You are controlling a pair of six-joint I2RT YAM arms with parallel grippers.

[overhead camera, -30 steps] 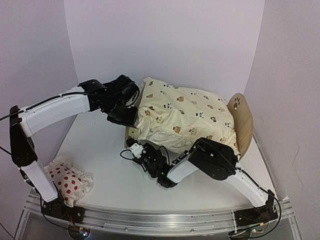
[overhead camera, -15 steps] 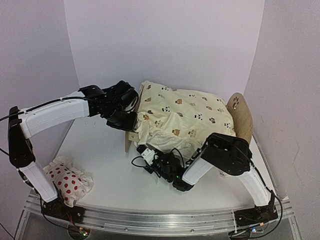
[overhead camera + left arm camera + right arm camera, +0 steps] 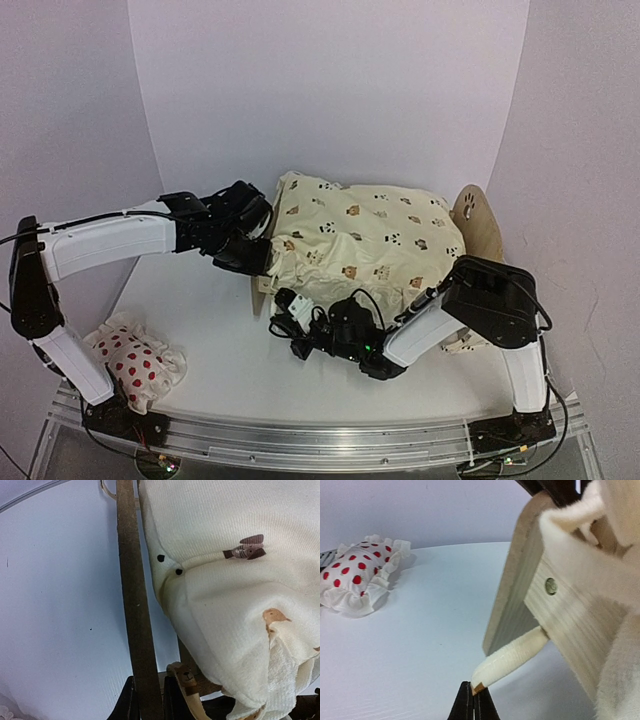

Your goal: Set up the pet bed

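The pet bed (image 3: 478, 215) stands at the back right, its paw-print headboard on the right. A cream animal-print cushion (image 3: 370, 240) lies spread over it and hides the base. My left gripper (image 3: 250, 257) is shut on the flat footboard (image 3: 135, 605), which runs edge-on between its fingers (image 3: 120, 707). Beside them hangs a printed tie (image 3: 187, 680). My right gripper (image 3: 473, 697) is low at the bed's near left corner (image 3: 292, 340), shut on the tip of a cream tie (image 3: 512, 660) that comes out from under the side rail (image 3: 570, 610).
A small white pillow with red spots (image 3: 135, 360) lies at the near left of the table (image 3: 200, 310), also in the right wrist view as the pillow (image 3: 360, 575). White walls close in the back and both sides.
The right arm has swung rightward and its gripper has drawn the tie toward the near side. The cushion now lies flatter across the bed. The left gripper has dropped slightly with the footboard.
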